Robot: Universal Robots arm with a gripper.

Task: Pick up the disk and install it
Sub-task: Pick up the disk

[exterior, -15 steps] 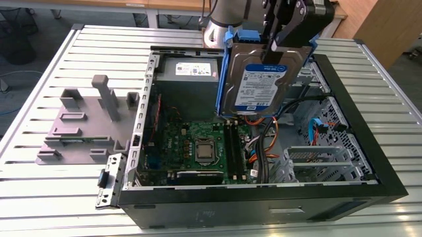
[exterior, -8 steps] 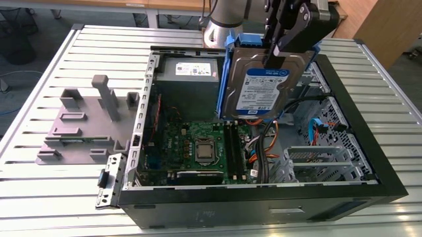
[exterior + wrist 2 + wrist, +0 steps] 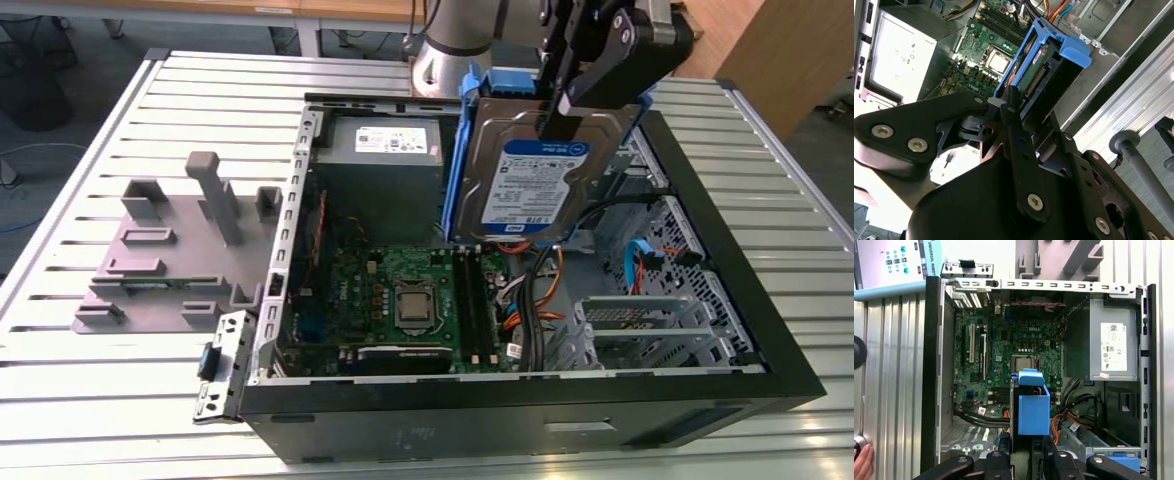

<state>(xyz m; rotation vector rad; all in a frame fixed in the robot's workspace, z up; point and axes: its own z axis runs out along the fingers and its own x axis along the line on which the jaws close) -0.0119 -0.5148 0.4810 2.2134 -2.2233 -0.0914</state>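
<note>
Presently the black two-fingered claw (image 3: 562,122) is clamped shut on the upper edge of the disk (image 3: 534,185), a flat silver hard drive with a blue-and-white label in a blue plastic carrier bracket. The disk hangs upright directly beneath the claw, slightly tilted, above the interior of the open black computer case (image 3: 767,340), which lies on the ribbed metal tabletop (image 3: 94,400). In the second wrist view the fingers (image 3: 1014,125) pinch one narrow end of the carrier.

Beneath the claw lie the green motherboard (image 3: 400,295) and loose orange and black cables (image 3: 534,300). A silver perforated drive cage (image 3: 647,320), judged the likely bay, sits lower and off to one side. The grey power supply box (image 3: 380,150) stands beside the hanging disk.

Assessment: the disk is lifted, not yet seated. The hold is on one edge, so the disk may swing. The move calls for a firm grip, slow travel, the carrier kept square to the cage, and clearance from cables and board.
</note>
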